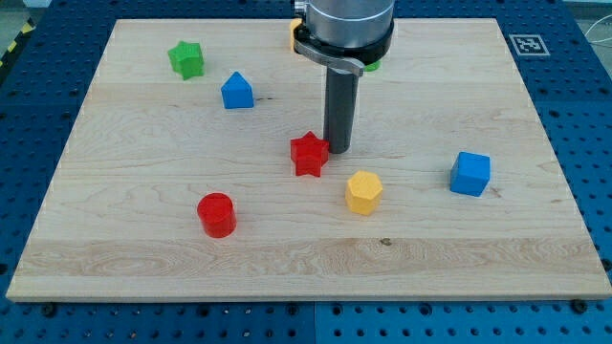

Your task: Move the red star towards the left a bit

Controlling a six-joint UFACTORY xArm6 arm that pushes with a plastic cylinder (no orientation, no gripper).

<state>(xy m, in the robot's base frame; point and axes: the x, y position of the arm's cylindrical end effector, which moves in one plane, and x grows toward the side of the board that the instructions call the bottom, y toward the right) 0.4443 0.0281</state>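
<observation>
red star (308,154), my tip (338,149) touching its right

A grey metal cylindrical arm housing (342,21) with a silver clamp ring carries a straight dark rod ending at my tip (338,151).

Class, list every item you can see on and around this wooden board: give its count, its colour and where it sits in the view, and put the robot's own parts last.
star: 1, red, board centre
star: 1, green, upper left
house-shaped block: 1, blue, right of the green star
cylinder: 1, red, lower left of centre
hexagonal block: 1, yellow, lower right of the red star
cube: 1, blue, right side
board: 1, light wood, on a blue perforated table
my tip: 1, dark rod, just right of the red star, apparently touching it
</observation>
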